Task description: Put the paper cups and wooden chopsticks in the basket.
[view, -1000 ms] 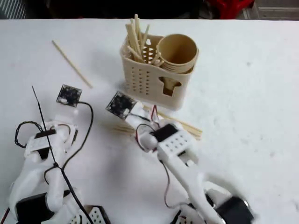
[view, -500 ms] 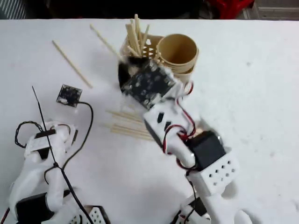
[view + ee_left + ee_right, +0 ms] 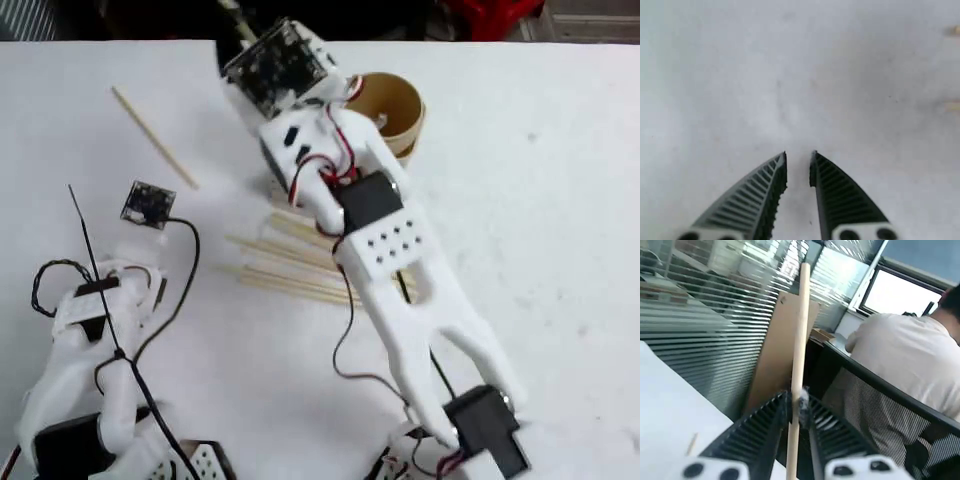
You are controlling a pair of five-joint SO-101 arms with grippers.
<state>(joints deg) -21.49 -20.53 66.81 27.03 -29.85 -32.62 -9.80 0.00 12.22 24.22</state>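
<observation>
High view: right end effector point(image 3: 796, 407) clamps chopstick point(image 3: 800, 325) over table's point(image 3: 560, 150) far edge (left end effector point(image 3: 798, 160) narrow).

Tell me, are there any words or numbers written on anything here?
None can be read. The paper cup and the chopstick in the right claw show no print, and anything on the small circuit board is too tiny to read.

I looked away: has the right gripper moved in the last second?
Yes. The right gripper, shut on a chopstick, went from the loose chopsticks on the near side of the paper cups to the far side, by the table edge.
</observation>
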